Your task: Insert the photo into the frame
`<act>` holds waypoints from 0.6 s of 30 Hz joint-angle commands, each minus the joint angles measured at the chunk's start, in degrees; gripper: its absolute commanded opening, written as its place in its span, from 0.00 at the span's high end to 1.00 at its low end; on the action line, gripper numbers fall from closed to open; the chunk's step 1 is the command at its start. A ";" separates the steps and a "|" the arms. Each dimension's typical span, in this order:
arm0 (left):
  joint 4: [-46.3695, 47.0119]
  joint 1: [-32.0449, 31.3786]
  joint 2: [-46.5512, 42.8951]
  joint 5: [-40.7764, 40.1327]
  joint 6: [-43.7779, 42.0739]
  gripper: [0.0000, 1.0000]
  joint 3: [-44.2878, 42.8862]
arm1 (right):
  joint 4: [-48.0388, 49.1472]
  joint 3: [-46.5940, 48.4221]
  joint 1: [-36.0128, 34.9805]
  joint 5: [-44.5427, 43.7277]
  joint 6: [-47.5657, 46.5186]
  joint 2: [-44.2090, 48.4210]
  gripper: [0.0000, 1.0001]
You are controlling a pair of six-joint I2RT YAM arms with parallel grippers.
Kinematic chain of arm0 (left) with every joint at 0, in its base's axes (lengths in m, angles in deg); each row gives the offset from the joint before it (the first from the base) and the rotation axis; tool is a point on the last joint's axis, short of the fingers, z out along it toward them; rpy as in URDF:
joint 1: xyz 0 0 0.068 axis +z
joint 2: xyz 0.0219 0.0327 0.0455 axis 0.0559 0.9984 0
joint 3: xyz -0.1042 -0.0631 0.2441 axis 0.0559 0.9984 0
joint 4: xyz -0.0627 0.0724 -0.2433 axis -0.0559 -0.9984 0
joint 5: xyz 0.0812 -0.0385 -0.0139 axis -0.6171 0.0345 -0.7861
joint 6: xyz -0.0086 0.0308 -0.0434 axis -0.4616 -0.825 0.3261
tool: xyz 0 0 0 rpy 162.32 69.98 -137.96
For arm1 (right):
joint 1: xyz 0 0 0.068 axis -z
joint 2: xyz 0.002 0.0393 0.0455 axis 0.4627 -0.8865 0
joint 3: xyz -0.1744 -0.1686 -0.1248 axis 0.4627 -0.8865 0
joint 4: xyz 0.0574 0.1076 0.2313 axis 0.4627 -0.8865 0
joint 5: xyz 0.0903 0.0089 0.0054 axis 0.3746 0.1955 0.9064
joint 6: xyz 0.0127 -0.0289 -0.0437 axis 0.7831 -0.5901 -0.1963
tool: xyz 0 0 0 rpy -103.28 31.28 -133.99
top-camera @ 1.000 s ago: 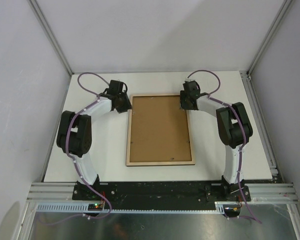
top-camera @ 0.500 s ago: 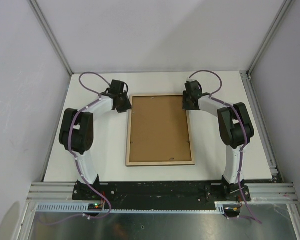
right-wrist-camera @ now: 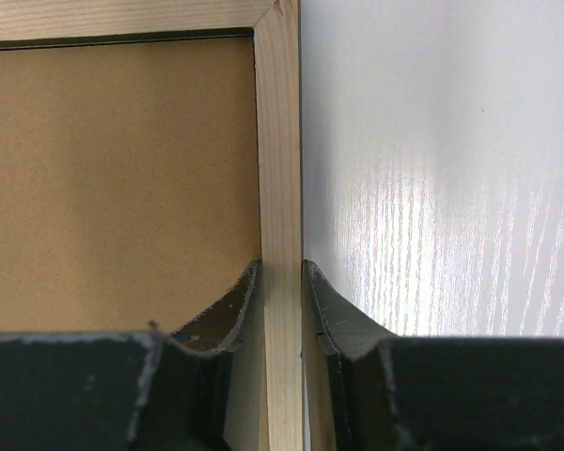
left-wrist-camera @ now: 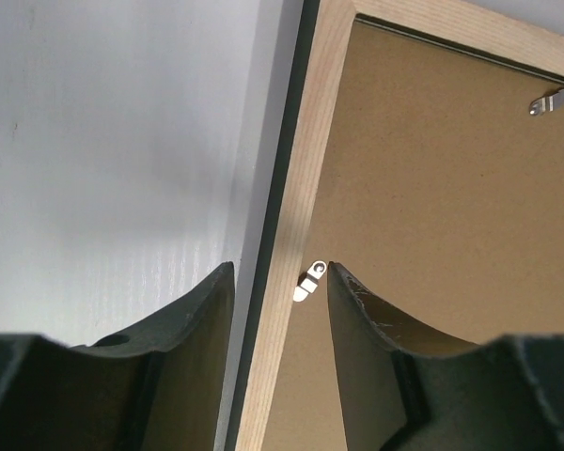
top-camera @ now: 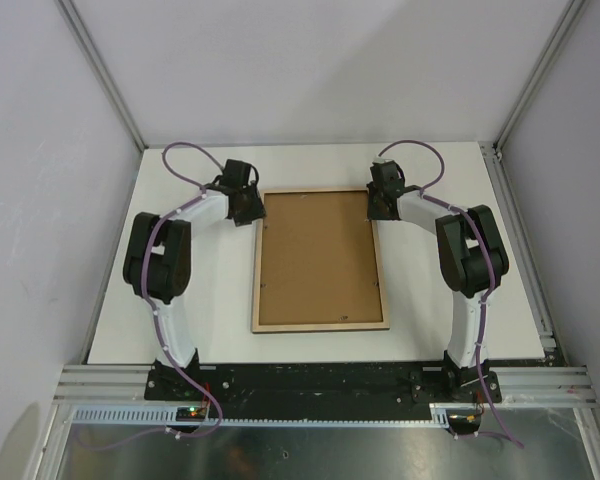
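The frame [top-camera: 321, 326] lies face down in the middle of the table, pale wood side up, with the brown backing board [top-camera: 318, 255] inside it. The photo is hidden. My left gripper [top-camera: 250, 212] is at the frame's far left corner. In the left wrist view this gripper [left-wrist-camera: 279, 268] stands open astride the left rail [left-wrist-camera: 315, 141], with gaps on both sides and one finger by a metal tab [left-wrist-camera: 307, 281]. My right gripper [top-camera: 378, 208] is at the far right corner. In the right wrist view that gripper [right-wrist-camera: 282, 265] is shut on the right rail [right-wrist-camera: 277, 141], both fingers touching it.
The white table [right-wrist-camera: 432, 169] extends around the frame on all sides. A second metal tab [left-wrist-camera: 547, 101] sits on the backing board near the frame's far edge. Grey walls and aluminium posts enclose the table at the back and sides.
The right gripper has settled onto the frame's right rail and closed on it. The left arm's elbow has shifted slightly right, and its jaws have widened a little.
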 commanded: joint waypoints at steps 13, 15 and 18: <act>0.15 -2.27 2.91 -1.98 -5.36 0.50 -2.06 | -3.16 -1.15 -0.03 1.98 0.32 1.11 0.91; 0.23 -2.57 3.12 -1.92 -5.61 0.50 -1.92 | -3.14 -1.15 0.05 2.11 0.34 1.08 0.91; 0.17 -2.65 3.26 -1.69 -5.76 0.51 -1.58 | -3.15 -1.15 0.02 2.18 0.29 1.07 0.92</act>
